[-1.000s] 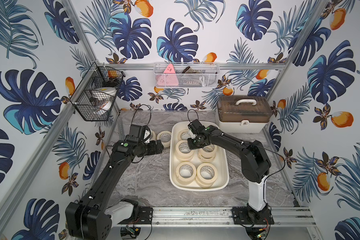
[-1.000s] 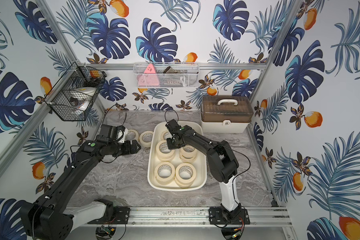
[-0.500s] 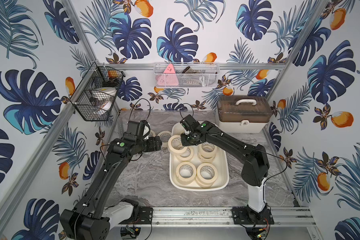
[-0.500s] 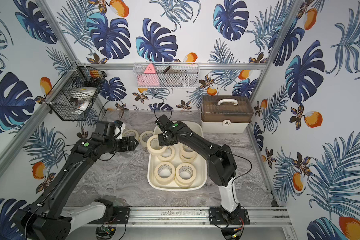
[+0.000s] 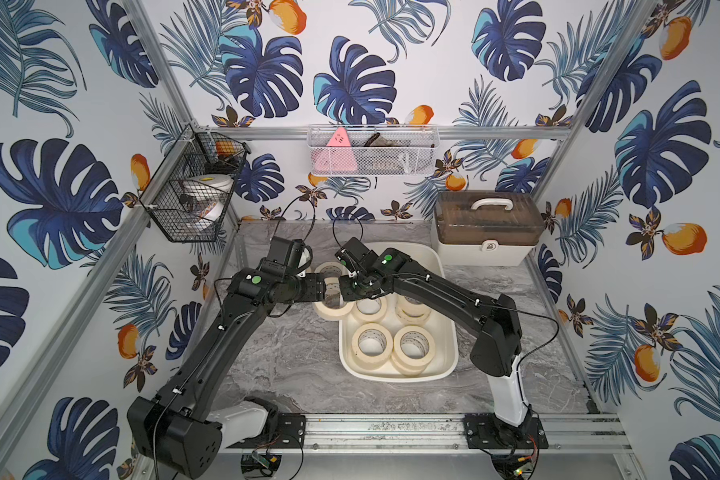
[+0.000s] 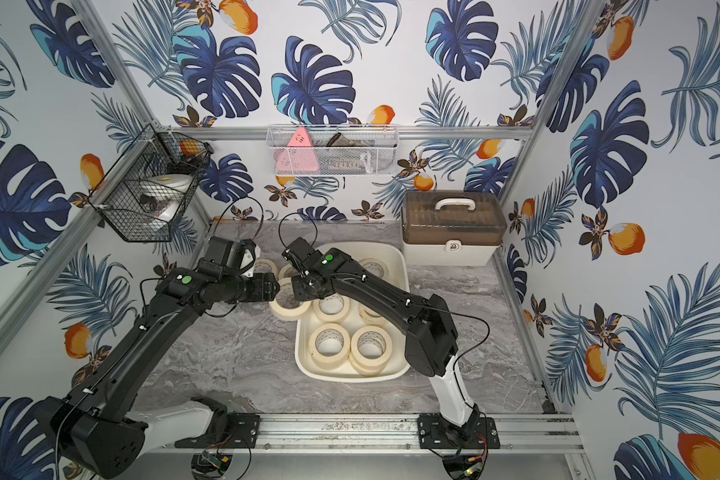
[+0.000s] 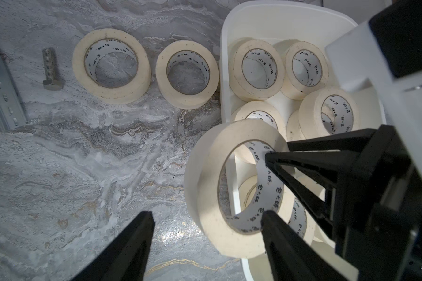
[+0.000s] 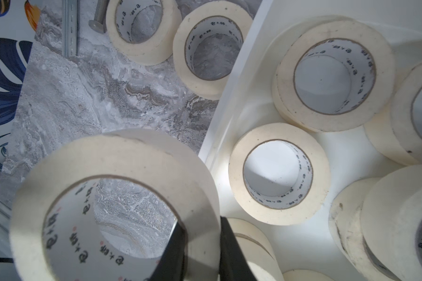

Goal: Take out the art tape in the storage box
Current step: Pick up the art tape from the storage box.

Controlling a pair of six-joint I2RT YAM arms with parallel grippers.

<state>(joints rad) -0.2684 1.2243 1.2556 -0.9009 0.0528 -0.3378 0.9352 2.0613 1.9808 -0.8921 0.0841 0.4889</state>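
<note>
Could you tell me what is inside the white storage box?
Cream tape rolls lie inside the storage box, some stacked. The right arm covers its far part, so no full count.

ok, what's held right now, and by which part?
Right end effector pinches one art tape roll by its wall. Left end effector open, holding nothing.

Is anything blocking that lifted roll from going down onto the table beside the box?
Only the left end effector, open beside the roll that the right end effector grips above the box rim. The table beneath is bare; two rolls lie further off.
</note>
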